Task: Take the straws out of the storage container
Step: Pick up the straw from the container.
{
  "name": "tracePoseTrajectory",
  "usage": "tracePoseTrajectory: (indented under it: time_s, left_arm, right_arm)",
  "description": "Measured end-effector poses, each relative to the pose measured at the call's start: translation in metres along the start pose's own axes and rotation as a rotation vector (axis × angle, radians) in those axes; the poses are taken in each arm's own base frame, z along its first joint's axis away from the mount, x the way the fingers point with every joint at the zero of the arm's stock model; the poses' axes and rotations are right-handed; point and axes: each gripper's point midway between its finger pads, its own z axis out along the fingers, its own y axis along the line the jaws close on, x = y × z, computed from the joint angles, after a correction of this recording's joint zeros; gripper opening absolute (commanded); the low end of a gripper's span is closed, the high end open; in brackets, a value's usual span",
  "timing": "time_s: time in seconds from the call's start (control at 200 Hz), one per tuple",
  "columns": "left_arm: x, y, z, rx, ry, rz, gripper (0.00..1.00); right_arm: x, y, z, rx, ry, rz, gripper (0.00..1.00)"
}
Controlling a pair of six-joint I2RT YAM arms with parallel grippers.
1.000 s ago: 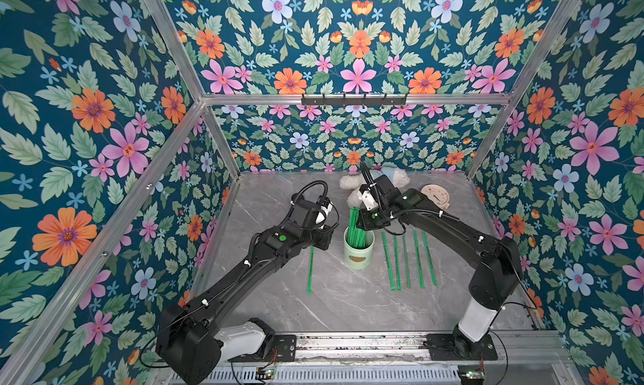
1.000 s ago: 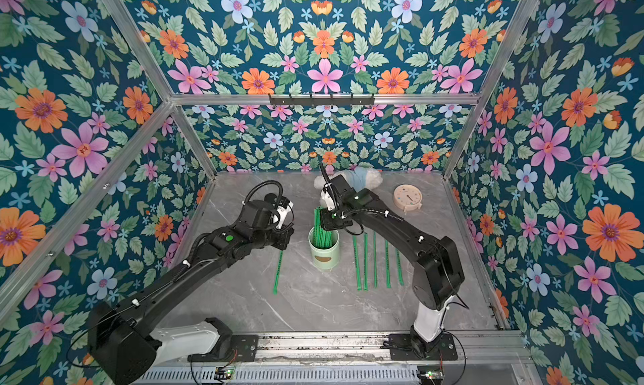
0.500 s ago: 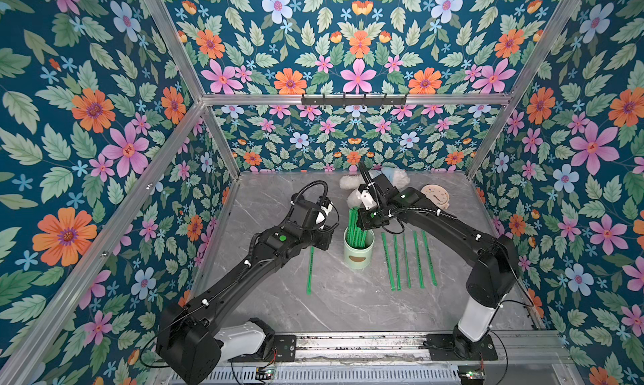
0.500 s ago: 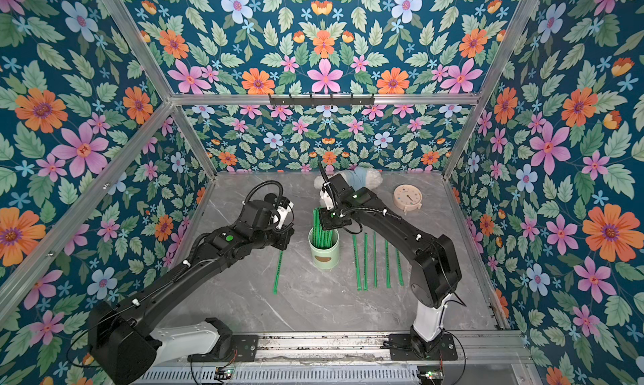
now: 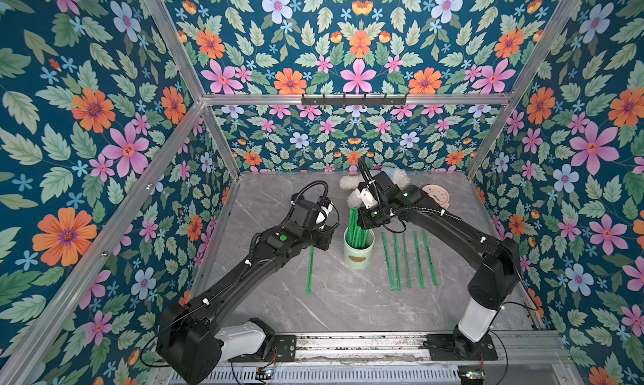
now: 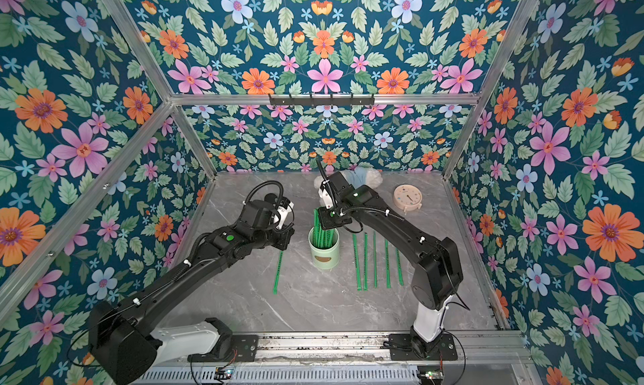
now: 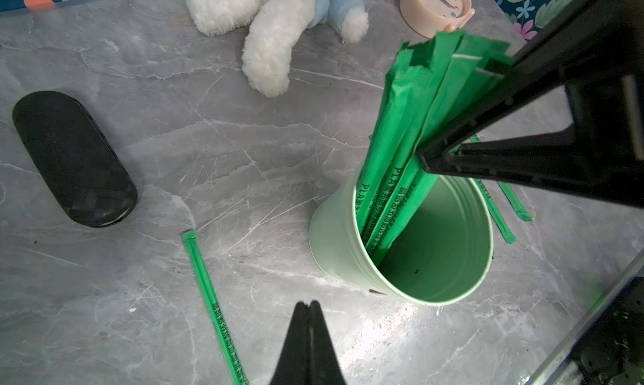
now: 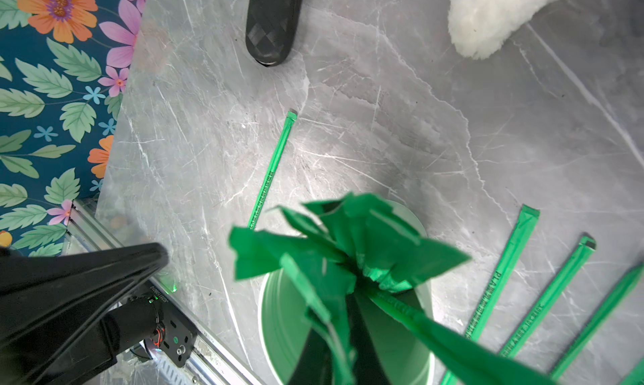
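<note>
straws (image 5: 354, 223) in storage container (image 5: 359, 255), clock (image 5: 437, 196) behind

You had a white plush toy (image 6: 371, 178) at the upper centre of both top views, on the grey marble tabletop (image 6: 313, 303). A round beige clock (image 6: 407, 198) sat to its right, apart from it. A black oval case (image 7: 73, 156) lay flat on the tabletop.
</note>
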Motion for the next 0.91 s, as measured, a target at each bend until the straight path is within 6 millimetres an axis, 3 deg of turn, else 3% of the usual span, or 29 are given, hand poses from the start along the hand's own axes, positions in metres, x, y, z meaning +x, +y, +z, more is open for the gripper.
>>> tracePoseTrajectory:
  time_s: [0.245, 0.695, 0.8, 0.905]
  left_arm:
    - [0.000, 0.000, 0.000, 0.000, 0.000, 0.000, 0.00]
    - [0.000, 0.000, 0.000, 0.000, 0.000, 0.000, 0.00]
    - [0.000, 0.000, 0.000, 0.000, 0.000, 0.000, 0.00]
    - [0.000, 0.000, 0.000, 0.000, 0.000, 0.000, 0.00]
  right_arm:
    - [0.000, 0.001, -0.008, 0.016, 0.009, -0.022, 0.12]
    - [0.010, -0.002, 0.002, 0.041, 0.059, -0.042, 0.14]
    - [0.010, -0.002, 0.003, 0.042, 0.062, -0.043, 0.07]
    - [0.011, 0.000, 0.003, 0.040, 0.063, -0.046, 0.06]
